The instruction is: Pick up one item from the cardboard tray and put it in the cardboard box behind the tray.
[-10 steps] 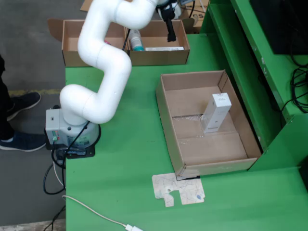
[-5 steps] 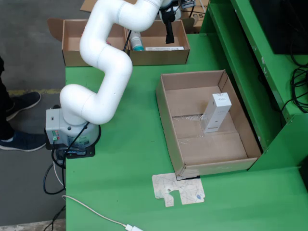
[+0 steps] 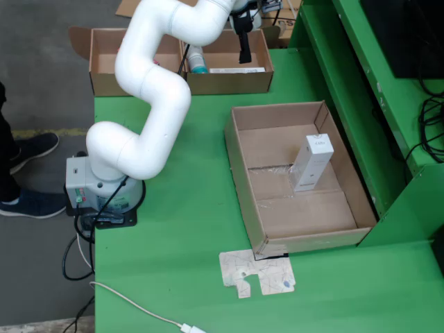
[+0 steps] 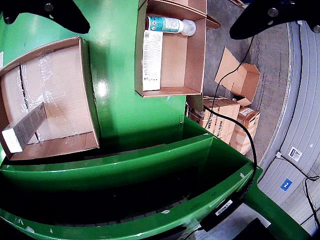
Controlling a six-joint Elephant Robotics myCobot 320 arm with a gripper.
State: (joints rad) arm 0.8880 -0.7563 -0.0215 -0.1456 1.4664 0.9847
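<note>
Your gripper (image 3: pixel 244 41) hangs released and empty over the box (image 3: pixel 229 69) at the table's (image 3: pixel 187 229) far edge; a carton (image 3: pixel 312 163) stands in the tray (image 3: pixel 243 173).

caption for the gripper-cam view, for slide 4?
Open tool above the box holding a bottle and a white carton.

Seen from above, the tray (image 3: pixel 300 182) is open on top; only a white carton (image 3: pixel 312 163) stands leaning near its middle, with bare floor around it. The green bench (image 3: pixel 187 208) between tray and box (image 3: pixel 229 62) is bare. In the box, a bottle (image 3: pixel 196 59) and flat pack (image 3: pixel 237 70) fill the near-left part (the far side looks free).
</note>
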